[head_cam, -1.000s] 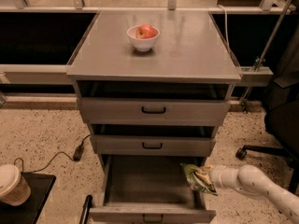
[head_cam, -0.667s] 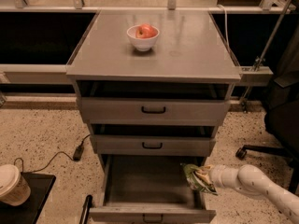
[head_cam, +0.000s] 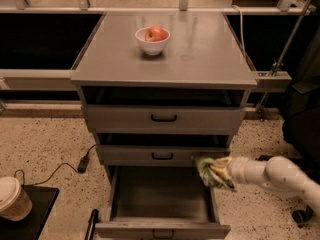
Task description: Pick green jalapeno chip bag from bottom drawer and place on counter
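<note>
The green jalapeno chip bag (head_cam: 211,171) is crinkled, with yellowish patches. It hangs just above the right wall of the open bottom drawer (head_cam: 160,196), level with the middle drawer's front. My gripper (head_cam: 221,171) reaches in from the right on a white arm and is shut on the bag; its fingers show at the bag's edge. The drawer's floor is bare, and its front has a small black handle. The counter (head_cam: 200,49) is the grey cabinet top above.
A white bowl (head_cam: 152,43) holding a red apple stands on the counter's middle back. The top drawer (head_cam: 164,118) and middle drawer (head_cam: 162,155) are partly open. A lidded paper cup (head_cam: 12,199) stands lower left. A cable (head_cam: 82,164) lies on the floor. A dark chair (head_cam: 300,124) stands at right.
The gripper has lifted the bag from inside the drawer's right side to above its wall. The drawer and bowl have not moved.
</note>
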`<control>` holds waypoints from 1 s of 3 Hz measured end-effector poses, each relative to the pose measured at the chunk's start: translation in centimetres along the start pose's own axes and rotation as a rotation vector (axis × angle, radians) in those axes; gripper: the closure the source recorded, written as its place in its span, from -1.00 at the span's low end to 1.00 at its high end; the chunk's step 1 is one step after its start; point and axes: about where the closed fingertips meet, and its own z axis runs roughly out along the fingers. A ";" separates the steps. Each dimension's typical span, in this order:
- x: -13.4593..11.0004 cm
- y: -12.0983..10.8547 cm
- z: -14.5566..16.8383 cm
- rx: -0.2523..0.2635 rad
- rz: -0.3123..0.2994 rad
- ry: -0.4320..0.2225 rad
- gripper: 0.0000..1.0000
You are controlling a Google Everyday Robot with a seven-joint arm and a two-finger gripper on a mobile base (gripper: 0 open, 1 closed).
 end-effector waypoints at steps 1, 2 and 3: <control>-11.5 -1.1 -8.3 0.061 -0.107 -0.078 1.00; -15.7 -1.8 -11.0 0.100 -0.179 -0.071 1.00; -15.7 -1.8 -11.0 0.101 -0.179 -0.072 1.00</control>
